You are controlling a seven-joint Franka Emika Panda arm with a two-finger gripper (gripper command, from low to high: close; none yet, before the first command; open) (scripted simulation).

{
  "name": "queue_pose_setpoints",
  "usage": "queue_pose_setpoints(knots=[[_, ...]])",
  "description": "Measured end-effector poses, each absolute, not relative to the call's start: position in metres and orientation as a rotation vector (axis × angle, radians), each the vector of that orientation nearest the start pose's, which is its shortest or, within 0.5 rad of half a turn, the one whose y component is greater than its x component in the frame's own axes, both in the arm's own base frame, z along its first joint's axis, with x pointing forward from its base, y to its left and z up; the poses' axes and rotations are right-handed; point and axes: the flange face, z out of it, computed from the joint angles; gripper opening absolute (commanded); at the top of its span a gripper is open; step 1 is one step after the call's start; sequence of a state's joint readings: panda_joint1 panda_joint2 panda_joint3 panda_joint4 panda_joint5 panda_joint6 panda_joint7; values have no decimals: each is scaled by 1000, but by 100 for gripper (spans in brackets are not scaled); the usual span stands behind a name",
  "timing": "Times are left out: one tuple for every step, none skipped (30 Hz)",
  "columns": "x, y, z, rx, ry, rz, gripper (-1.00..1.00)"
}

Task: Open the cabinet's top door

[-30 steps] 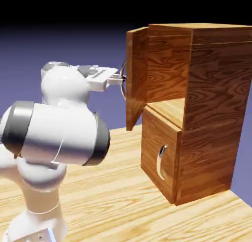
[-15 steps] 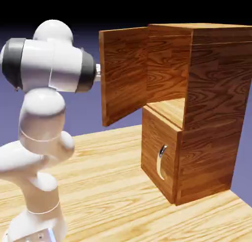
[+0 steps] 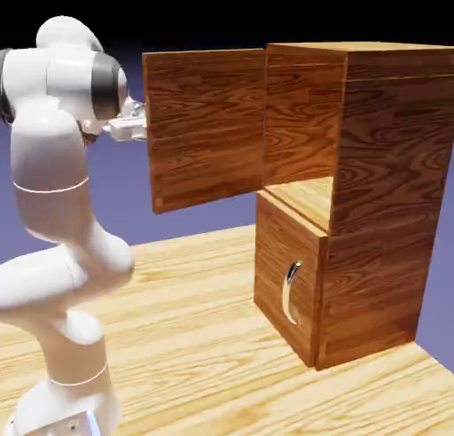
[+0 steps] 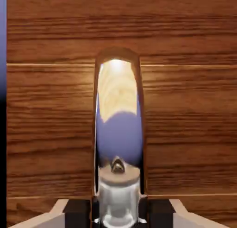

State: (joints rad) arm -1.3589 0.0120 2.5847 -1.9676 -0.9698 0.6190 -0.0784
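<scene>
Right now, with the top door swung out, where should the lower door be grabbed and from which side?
Take the lower door by its curved silver handle, coming straight at the door's front. The handle stands upright and bows out from the wood, so jaws could close across it sideways.

We see the top door (image 3: pixel 206 128) swung wide open on the cabinet (image 3: pixel 386 195), white arm (image 3: pixel 53 213) reaching behind its free edge, lower door (image 3: pixel 285 284) shut, all on the worktop (image 3: pixel 195 354).
</scene>
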Motion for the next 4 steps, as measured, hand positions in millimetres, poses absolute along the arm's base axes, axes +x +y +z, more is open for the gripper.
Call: queue_pose_setpoints(knots=[[245, 349, 524, 1431, 702, -515, -100], [248, 355, 524, 1442, 684, -536, -100], [251, 361, 524, 1453, 666, -556, -100], [251, 362, 524, 1453, 665, -557, 100]])
